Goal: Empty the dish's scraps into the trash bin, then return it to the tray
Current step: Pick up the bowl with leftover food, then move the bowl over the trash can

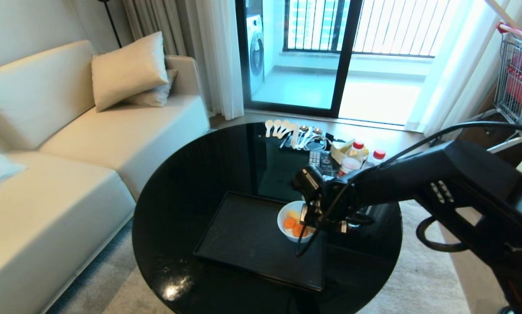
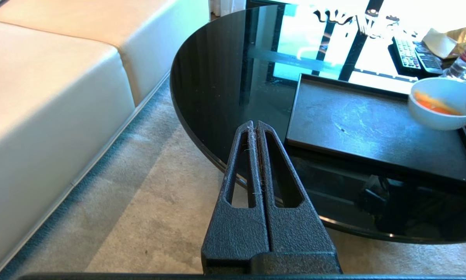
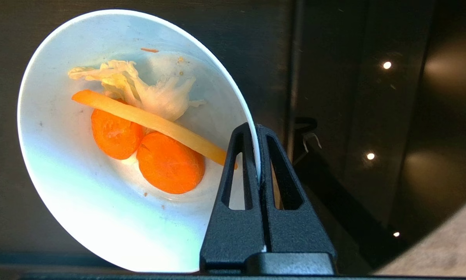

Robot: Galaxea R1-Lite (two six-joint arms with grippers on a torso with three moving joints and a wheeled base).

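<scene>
The right claw point(image 3: 256, 130) pinches the rim of the small glossy white bowl point(image 3: 81, 194) holding orange slices and pale scraps point(image 3: 147, 132), at the flat matte black tray's point(image 1: 243, 235) right edge, while the left claw point(image 2: 255, 126) hangs closed beside the round black glass table point(image 2: 217, 77).

Cream sofa point(image 1: 69, 144), 2 remotes point(image 1: 322, 162), perhaps spoons point(image 1: 282, 127).

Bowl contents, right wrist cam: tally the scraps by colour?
In the bowl, pinched at its rim by the right gripper:
Orange carrot rounds: 2
Yellow-orange strip: 1
Pale cabbage-like clump: 1
Total: 4, not counting tiny crumbs.
</scene>
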